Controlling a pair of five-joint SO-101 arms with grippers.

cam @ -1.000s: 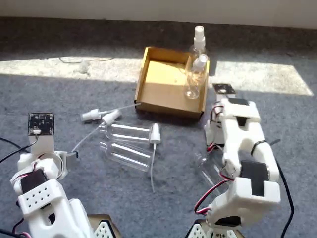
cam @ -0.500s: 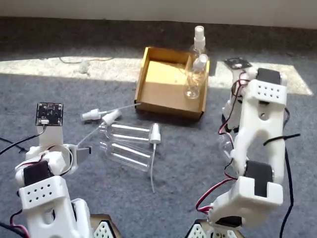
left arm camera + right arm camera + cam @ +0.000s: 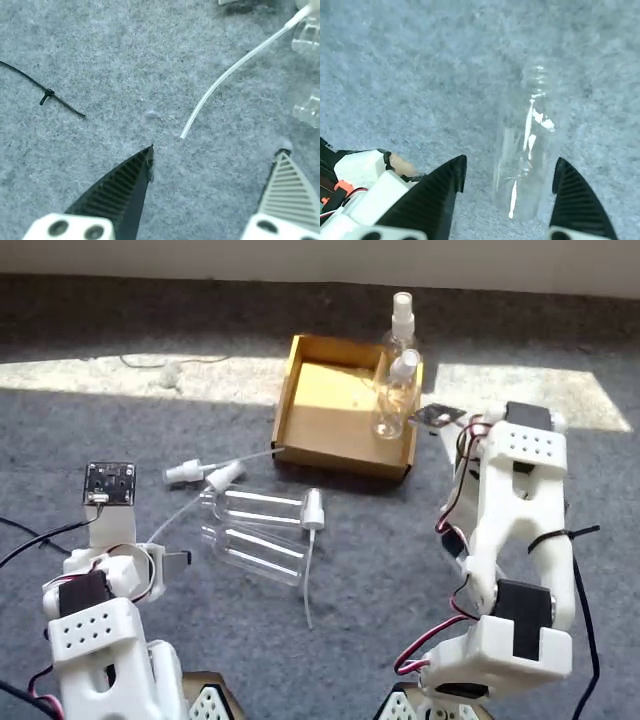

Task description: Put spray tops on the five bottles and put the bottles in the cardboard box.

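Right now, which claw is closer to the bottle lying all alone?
Right. The right gripper hangs open over the bottle. The left gripper is far off, by a loose tube.

Clear glossy plastic bottle; matt brown cardboard box; fuzzy grey carpet.

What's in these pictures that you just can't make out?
High view: the right arm hides the fifth bottle.
Left wrist view: the edge cuts off two lying bottles.
High view: whether the far bottle stands inside the cardboard box or behind it is unclear.
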